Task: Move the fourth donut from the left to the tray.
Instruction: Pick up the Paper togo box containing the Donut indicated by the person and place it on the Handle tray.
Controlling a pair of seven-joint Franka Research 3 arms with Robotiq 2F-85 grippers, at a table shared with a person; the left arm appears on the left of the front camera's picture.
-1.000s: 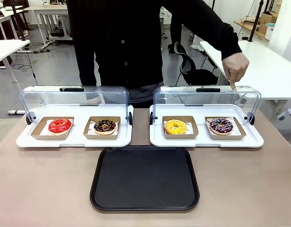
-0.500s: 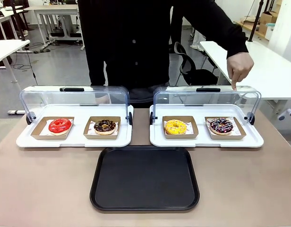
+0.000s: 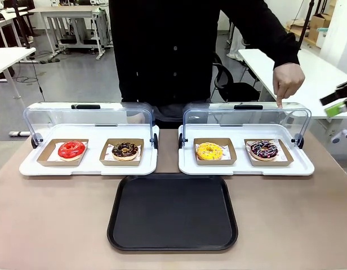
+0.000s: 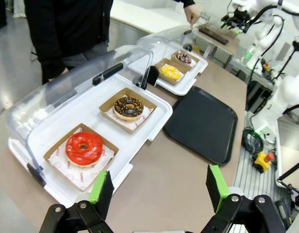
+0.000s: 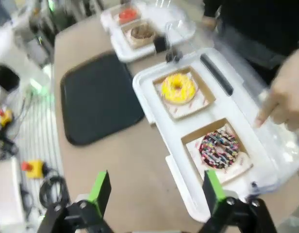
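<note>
The fourth donut (image 3: 264, 149), chocolate-glazed with pink and white drizzle, sits in its brown cardboard holder at the right end of the row. The right wrist view has this donut (image 5: 219, 148) below and ahead of my open right gripper (image 5: 157, 194). From the front, that right gripper (image 3: 339, 100) hangs high at the right edge, apart from the donut. The black tray (image 3: 172, 212) lies bare in the near middle of the table. My left gripper (image 4: 159, 187) is open, above the table's left end near the red donut (image 4: 84, 148).
Two white display trays (image 3: 83, 170) (image 3: 241, 170) stand side by side with clear lids raised. They hold a red donut (image 3: 71, 149), a crumbed chocolate donut (image 3: 125, 149) and a yellow donut (image 3: 209, 151). A person's hand (image 3: 286, 84) points a finger down onto the right lid.
My right gripper has come into the front view at the right edge. The person's body has shifted to the right; the pointing hand stays on the lid.
</note>
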